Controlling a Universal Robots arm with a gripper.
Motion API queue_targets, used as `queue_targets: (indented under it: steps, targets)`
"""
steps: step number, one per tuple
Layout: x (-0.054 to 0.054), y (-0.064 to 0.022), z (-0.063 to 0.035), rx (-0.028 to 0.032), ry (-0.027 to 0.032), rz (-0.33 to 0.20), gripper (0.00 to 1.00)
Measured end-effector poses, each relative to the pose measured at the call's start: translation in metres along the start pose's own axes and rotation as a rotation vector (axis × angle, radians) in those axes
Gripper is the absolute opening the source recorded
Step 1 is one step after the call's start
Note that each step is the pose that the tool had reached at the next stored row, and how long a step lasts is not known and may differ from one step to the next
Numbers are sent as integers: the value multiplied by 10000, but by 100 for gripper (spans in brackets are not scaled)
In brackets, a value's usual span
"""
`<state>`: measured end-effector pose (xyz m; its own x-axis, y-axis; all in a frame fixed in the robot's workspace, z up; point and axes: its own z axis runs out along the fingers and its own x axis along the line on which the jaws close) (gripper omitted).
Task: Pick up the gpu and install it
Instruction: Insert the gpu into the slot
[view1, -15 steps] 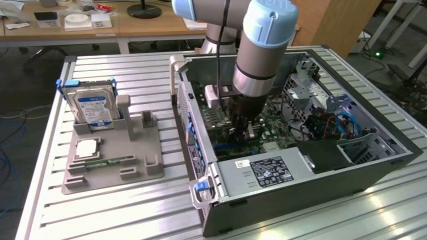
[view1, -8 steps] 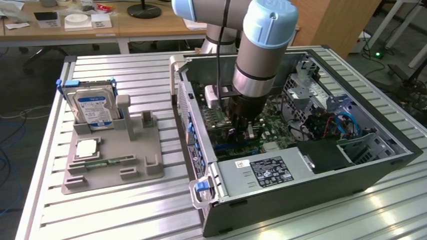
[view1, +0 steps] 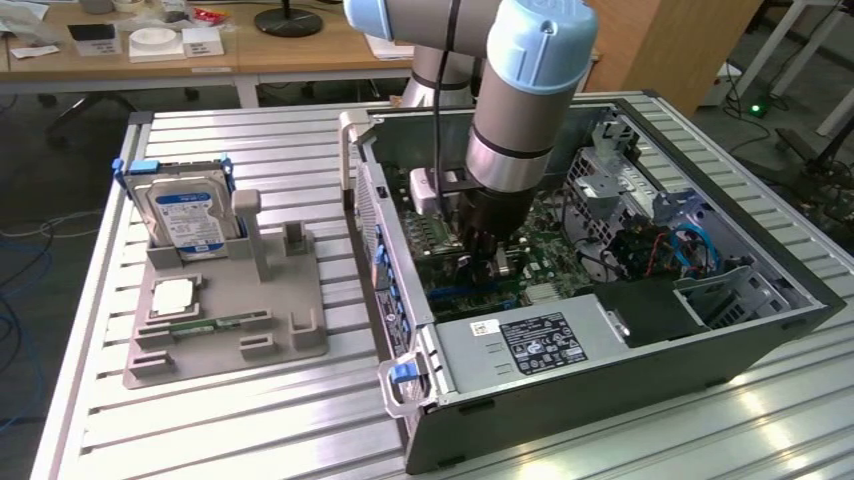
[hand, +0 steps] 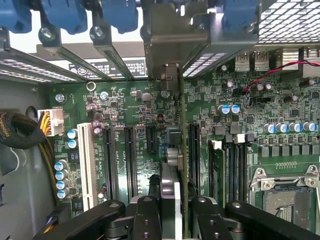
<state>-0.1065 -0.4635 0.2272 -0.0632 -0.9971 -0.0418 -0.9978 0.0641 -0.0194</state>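
My gripper (hand: 172, 212), closed on the gpu (hand: 174, 157), holds it edge-down over the motherboard (hand: 125, 115) inside the computer case (view1: 747, 330); pickup done, card apparently not yet fully seated in its slot.

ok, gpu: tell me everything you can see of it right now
The gpu shows edge-on: thin green board, black-and-silver block on one face, grey metal bracket at its far end. It stands on edge over the motherboard inside the open case, gripped by the claw. Seated in a slot or not: can't tell.
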Motion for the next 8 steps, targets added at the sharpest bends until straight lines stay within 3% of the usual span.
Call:
queue_targets:
  steps: [8]
  targets:
    - [0,0,0,0,1,-2,29]
